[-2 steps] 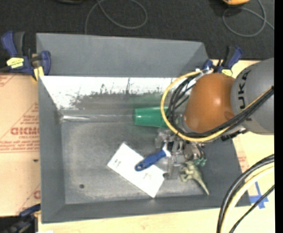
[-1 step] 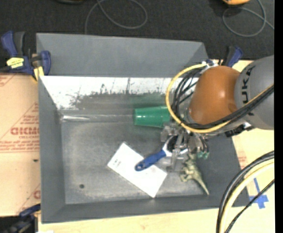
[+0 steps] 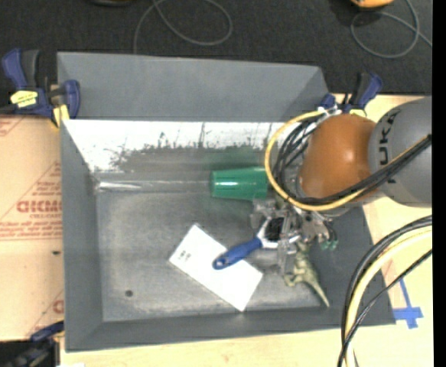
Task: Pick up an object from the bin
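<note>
Apparently the gripper (image 3: pixel 282 234) is hanging low at the right side of the grey metal bin (image 3: pixel 81 251), over the white head end of a small tool with a blue plastic handle (image 3: pixel 236 254). Whether the gripper is spread apart or closed together cannot be told, because the wrist and its cables are covering it.

The tool is lying slanted, with its handle resting on a flat white rectangular card (image 3: pixel 207 274) in the middle of the floor. Probably it is a little brush or scraper, though the head is too much covered to be sure. It is looking light and stiff, with a smooth handle that may be slipping under a weak grip, so taking it across the narrow handle, near the head, is seeming best.

An olive plastic dinosaur figure (image 3: pixel 305 275) is lying just beside the gripper, toward the front. A green plastic cup (image 3: pixel 238 183) is lying on its side near the back wall. Both are lying close enough to be nudged.
</note>
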You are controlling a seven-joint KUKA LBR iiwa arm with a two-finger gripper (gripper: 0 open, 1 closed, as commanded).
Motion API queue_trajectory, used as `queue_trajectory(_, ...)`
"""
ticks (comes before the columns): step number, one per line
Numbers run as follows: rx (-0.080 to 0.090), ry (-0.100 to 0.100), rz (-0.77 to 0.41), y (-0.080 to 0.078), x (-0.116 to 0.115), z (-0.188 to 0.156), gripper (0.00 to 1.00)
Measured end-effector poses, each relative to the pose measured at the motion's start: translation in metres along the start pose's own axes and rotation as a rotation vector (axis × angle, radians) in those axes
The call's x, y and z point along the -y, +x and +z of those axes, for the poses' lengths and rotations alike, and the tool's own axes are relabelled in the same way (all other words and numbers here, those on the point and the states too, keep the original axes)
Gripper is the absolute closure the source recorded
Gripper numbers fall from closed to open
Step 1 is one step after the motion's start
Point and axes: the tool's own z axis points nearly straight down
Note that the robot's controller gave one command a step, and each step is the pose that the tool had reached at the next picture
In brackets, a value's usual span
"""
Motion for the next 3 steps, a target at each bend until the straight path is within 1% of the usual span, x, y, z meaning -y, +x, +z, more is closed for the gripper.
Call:
queue_trajectory(1,0.0,-0.001,0.18,0.0005,0.0059,0.0279,1.0)
queue_trajectory(3,-0.002,-0.001,0.18,0.001,0.0057,0.0242,1.0)
